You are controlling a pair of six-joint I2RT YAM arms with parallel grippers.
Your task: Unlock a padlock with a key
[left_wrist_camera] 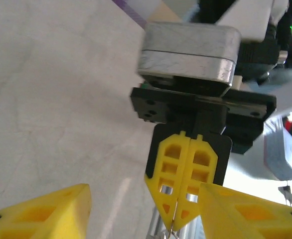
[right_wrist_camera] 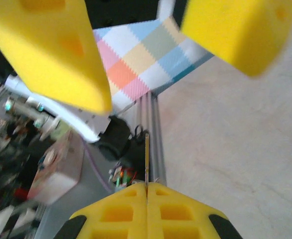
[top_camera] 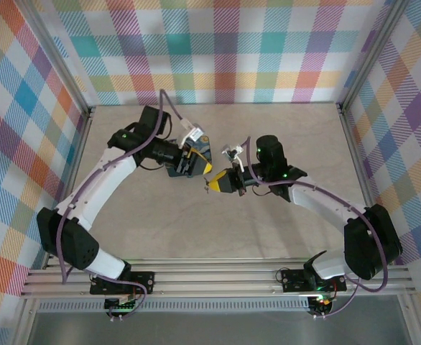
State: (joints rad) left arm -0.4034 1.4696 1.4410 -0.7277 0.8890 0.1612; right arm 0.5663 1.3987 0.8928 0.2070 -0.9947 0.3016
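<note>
Bright, even overhead light is filling the top view, and the arms are casting only faint, soft shadows on the table (top_camera: pixel 289 136) beneath the tools. In the left wrist view, the left tool (left_wrist_camera: pixel 145 199) is blurring at the bottom edge, and white glare is washing out the background to the right of the right tool (left_wrist_camera: pixel 175 219). In the right wrist view, the left tool's fingers (right_wrist_camera: pixel 51 55) are smearing badly out of focus overhead, while the thin key (right_wrist_camera: pixel 146 154) is showing sharp.
</note>
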